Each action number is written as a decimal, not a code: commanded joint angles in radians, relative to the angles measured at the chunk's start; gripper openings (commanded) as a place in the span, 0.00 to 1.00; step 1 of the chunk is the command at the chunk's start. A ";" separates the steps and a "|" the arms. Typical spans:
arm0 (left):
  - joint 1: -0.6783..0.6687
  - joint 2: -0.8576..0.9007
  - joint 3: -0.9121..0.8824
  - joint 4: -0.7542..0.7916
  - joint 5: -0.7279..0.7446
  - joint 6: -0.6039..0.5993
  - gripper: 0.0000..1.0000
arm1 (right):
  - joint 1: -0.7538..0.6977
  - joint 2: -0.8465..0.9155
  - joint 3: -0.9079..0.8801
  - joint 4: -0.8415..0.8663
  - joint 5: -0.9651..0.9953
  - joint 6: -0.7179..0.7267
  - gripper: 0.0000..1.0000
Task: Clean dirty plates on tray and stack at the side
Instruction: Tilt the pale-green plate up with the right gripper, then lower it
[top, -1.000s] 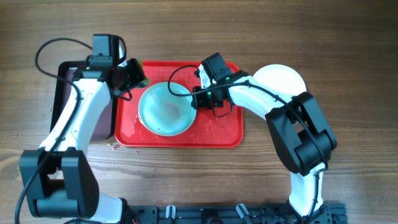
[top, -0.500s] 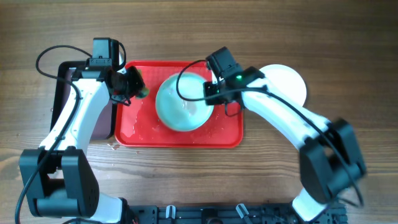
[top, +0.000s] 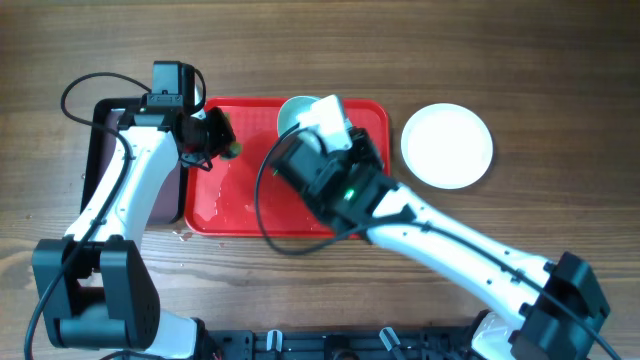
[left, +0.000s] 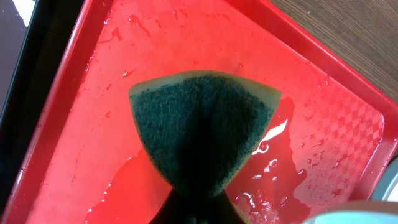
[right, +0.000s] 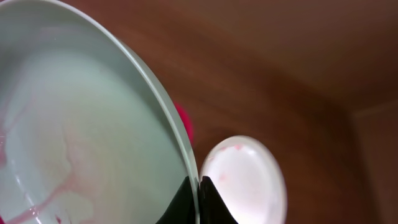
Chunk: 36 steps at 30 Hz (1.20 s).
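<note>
My right gripper (top: 306, 128) (right: 199, 188) is shut on the rim of a pale turquoise bowl (top: 293, 112) (right: 81, 124). It holds the bowl tilted, high above the back of the red tray (top: 235, 205). Faint pink streaks show inside the bowl. A white plate (top: 447, 146) lies on the table right of the tray and shows pink smears in the right wrist view (right: 244, 180). My left gripper (top: 220, 138) (left: 199, 214) is shut on a green sponge (top: 232, 149) (left: 202, 130) over the tray's wet left end (left: 93, 155). A second turquoise bowl is not in view.
A black tray (top: 104, 150) with a brownish inside stands against the red tray's left side. My raised right arm (top: 440, 240) crosses over the tray's right half and hides it. Water lies pooled on the tray floor (left: 311, 180). Wooden tabletop (top: 420, 50) surrounds everything.
My right gripper has lifted the turquoise bowl off the tray and tipped it up, and the arm has risen toward the camera. My left gripper with the sponge has barely moved.
</note>
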 joint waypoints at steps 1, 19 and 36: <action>-0.005 0.005 -0.003 0.003 0.016 0.016 0.04 | 0.055 -0.014 0.005 0.021 0.222 -0.027 0.04; -0.005 0.006 -0.003 0.003 -0.007 0.015 0.04 | -0.011 0.146 0.001 0.044 -0.257 0.339 0.04; -0.005 0.006 -0.003 0.004 -0.008 0.016 0.04 | -0.327 0.225 0.001 0.196 -1.004 0.194 0.46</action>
